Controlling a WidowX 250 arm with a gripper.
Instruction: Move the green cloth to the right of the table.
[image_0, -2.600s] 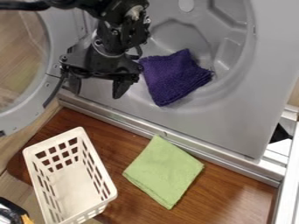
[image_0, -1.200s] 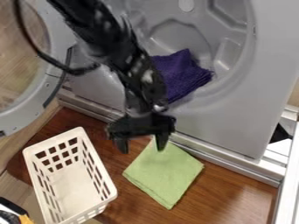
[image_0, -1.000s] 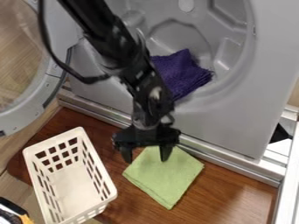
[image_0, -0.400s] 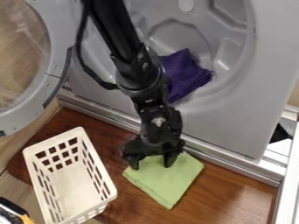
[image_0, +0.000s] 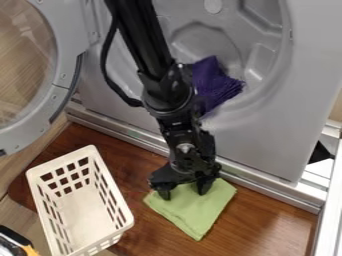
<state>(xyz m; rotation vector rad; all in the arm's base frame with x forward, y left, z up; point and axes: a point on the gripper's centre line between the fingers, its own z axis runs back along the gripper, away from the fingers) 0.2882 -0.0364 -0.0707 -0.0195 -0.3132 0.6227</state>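
Camera view: we see two containers here, the white basket (image_0: 61, 160) and the grey, round-mouthed tub (image_0: 200, 45) of an open machine. The basket stands upright at the lower left, with holes through its walls and its pale floor in our sight. Inside the tub we find a folded purple cloth (image_0: 217, 86), partly hidden behind the black arm (image_0: 148, 45). The tub's round door (image_0: 65, 75) hangs open at the left, and we can look through its clear window.

The green cloth (image_0: 197, 214) lies outside both, folded and roughly flat on the brown wooden table (image_0: 260, 225), to the right of the basket and near the metal rail (image_0: 143, 140) below the tub. Over its upper part we have the gripper (image_0: 184, 192), pointing down with its jaws spread wide. We see nothing clamped between them, and we cannot tell whether the tips touch the fabric.
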